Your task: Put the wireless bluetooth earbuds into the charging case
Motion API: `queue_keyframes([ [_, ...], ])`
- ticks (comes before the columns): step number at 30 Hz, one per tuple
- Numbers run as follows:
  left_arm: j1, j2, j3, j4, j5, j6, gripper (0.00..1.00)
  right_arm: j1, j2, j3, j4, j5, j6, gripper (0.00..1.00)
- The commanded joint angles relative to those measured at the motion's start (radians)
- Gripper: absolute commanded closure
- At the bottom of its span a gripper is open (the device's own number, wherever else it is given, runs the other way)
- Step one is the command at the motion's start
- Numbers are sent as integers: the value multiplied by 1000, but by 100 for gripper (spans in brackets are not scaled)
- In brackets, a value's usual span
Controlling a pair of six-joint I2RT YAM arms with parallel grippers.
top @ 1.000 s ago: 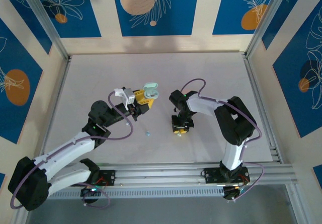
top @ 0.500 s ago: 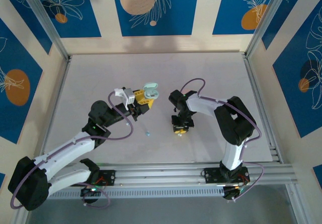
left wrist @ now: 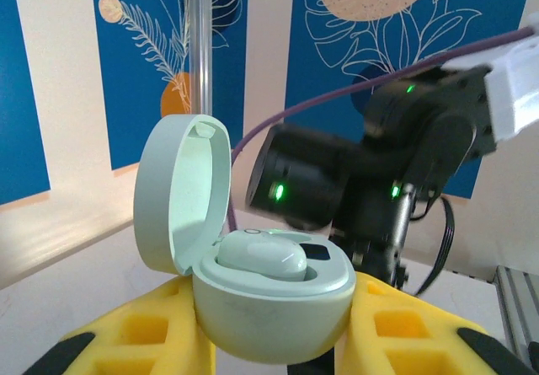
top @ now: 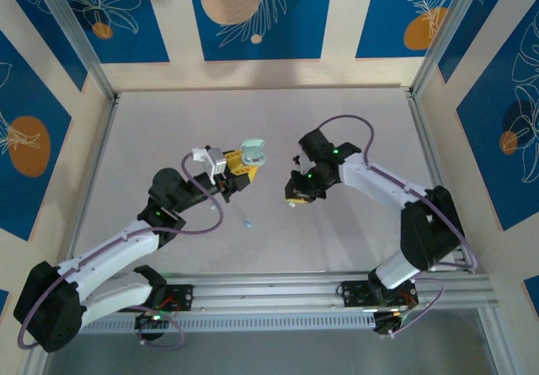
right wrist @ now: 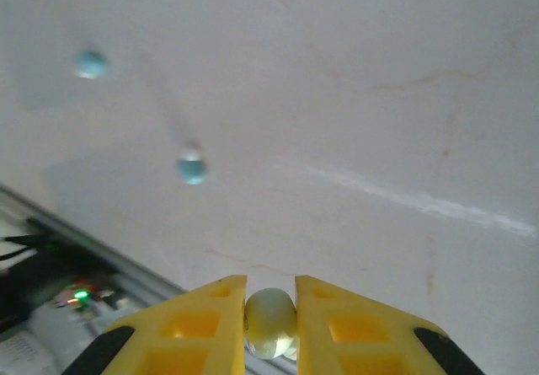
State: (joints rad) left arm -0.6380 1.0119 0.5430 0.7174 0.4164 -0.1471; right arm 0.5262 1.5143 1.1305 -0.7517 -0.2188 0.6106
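Earbud (right wrist: 270, 320), mint-white, sits pinched in the closed right claw (right wrist: 270, 295) above the desk (right wrist: 379, 139); it looks too rounded to tell its long axis. Left claw (top: 246, 161) grips the open charging case (left wrist: 269, 303), lid (left wrist: 181, 194) upright, with a second earbud (left wrist: 259, 257) lying crosswise inside.

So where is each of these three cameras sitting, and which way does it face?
Top external: above and behind, looking down on the table; left arm and right arm show.
Left wrist: on the left arm, facing forward past the left gripper at the open case it holds; right arm beyond.
Right wrist: facing down at the table, right gripper pinching a pale earbud.
Shared: top and left wrist views both show the case.
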Motion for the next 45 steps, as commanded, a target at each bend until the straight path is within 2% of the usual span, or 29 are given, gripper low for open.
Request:
queue_keyframes([
  [1, -8, 5, 5, 27, -7, 16, 73, -57, -81, 16, 57, -192, 50, 79],
  [9, -8, 26, 4, 32, 10, 9, 73, -175, -207, 41, 106, -374, 113, 79],
  [18, -20, 69, 32, -10, 69, 27, 73, -193, -268, 108, 163, -498, 168, 79],
  [30, -28, 86, 40, 10, 110, 34, 73, -126, -250, 135, 279, -530, 208, 79],
  [45, -30, 82, 48, 20, 113, 28, 73, -54, -189, 137, 310, -493, 203, 79],
])
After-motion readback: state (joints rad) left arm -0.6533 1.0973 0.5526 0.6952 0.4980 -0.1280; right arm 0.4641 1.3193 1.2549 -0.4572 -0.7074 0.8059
